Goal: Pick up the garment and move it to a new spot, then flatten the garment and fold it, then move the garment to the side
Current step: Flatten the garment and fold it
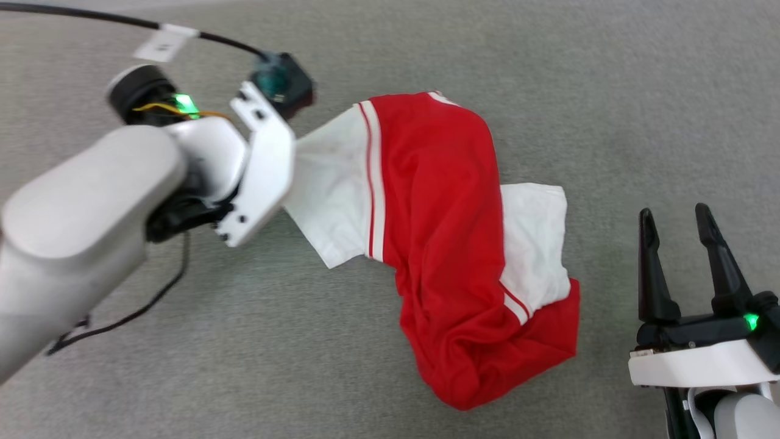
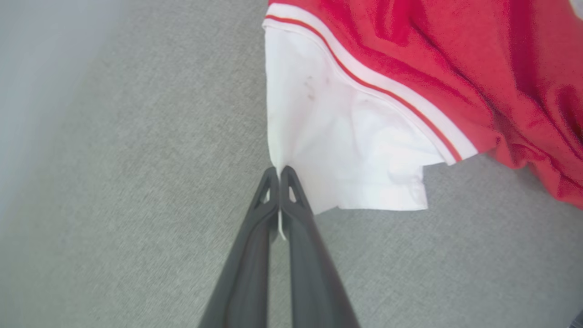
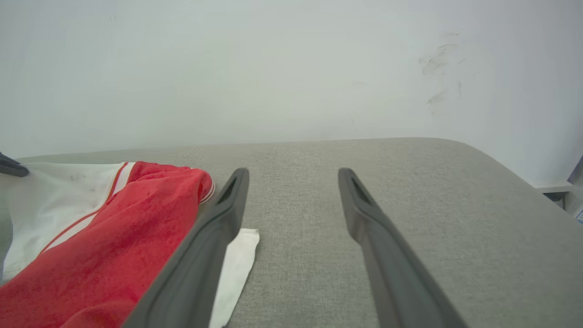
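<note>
**Observer:** Jaws?

**Me:** Left jaws are pressed together, fingertips (image 2: 288, 191) pinching the outer edge of the white sleeve (image 2: 346, 150). Only a thin sliver of cloth sits between them. Right jaws are spread and hold nothing; their fingers (image 1: 655, 268) stand near the garment's opposite side, apart from it.

**Observer:** Garment?

**Me:** The garment (image 1: 439, 213) lies crumpled on the grey desk (image 1: 579, 73), between my two jaws. The pinched sleeve is drawn out from the red body. The second sleeve (image 1: 530, 238) is partly overlapped by red cloth. No lettering visible.

**Observer:** Risks from here?

**Me:** Judgement only.
- The grip is shallow, so the sleeve edge may slide out once the heaped red body loads it.
- A one-point lift would likely leave the bulk dragging and twisting, making it harder to flatten.
- A hard pull could strain the striped seam (image 2: 387, 91).
- The black cable (image 1: 140, 305) trails by my left forearm. A wide swing might snag it.
</note>
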You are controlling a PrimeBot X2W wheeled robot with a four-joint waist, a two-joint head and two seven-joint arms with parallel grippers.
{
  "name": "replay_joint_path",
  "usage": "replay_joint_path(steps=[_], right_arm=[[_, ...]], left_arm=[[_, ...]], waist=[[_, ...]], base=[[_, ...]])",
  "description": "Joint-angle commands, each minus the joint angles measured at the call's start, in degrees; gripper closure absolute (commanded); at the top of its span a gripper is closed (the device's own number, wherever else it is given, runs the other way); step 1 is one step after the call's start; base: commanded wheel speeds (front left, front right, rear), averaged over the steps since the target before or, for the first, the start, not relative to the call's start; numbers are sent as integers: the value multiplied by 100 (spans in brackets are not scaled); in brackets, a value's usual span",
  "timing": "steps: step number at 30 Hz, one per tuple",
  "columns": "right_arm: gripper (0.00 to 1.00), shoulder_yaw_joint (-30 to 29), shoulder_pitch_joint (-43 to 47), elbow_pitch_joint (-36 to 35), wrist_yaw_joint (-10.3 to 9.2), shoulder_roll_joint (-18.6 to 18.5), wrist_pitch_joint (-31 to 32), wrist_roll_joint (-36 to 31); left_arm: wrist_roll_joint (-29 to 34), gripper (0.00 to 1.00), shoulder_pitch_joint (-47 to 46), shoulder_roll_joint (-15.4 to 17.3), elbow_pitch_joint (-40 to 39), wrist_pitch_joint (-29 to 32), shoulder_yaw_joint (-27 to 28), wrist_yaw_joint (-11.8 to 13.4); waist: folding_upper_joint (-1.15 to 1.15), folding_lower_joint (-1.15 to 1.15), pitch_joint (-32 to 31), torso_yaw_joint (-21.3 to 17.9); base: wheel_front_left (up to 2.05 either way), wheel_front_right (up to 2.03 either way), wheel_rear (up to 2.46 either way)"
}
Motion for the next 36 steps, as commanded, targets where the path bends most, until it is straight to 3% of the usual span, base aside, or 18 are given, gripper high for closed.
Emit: replay_joint_path(steps=[1,7,12,16,22,23,24,31,36], right_arm=[[0,-15,55,6,-4,8,-11,-24],[0,-26,145,33,-4,8,-11,-75],[0,3,114,49,-4,7,-11,-123],[0,9,83,67,-4,7,-11,-178],[0,-18,144,122,-4,8,-11,-184],[0,-41,153,134,-4,8,-11,-184],[0,-62,161,133,-4,8,-11,-186],[0,-258,-141,-8,-4,7,-11,-434],[0,-334,-662,-228,-4,7,-11,-871]], left_arm=[[-29,100,109,135,-8,-47,30,7],[-344,100,622,881,-50,-117,110,272],[-703,100,1193,1241,252,-255,135,519],[-907,100,1584,1275,624,-316,102,576],[-1020,100,1995,1039,1067,-495,60,507],[-980,60,1993,995,1097,-646,91,515],[-931,0,1974,960,1131,-811,135,547],[-373,0,2010,845,1038,-2529,417,816],[-265,0,2368,754,707,-3847,762,1427]], waist=[[0,0,-200,240],[0,0,-322,469],[0,0,-298,499],[0,0,-263,436],[0,0,-338,371],[0,0,-374,373],[0,0,-412,378],[0,0,-723,490],[0,0,-888,551]], base=[[0,0,0],[0,0,0],[0,0,0],[0,0,0],[0,0,0],[0,0,0],[0,0,0],[0,0,0],[0,0,0]])
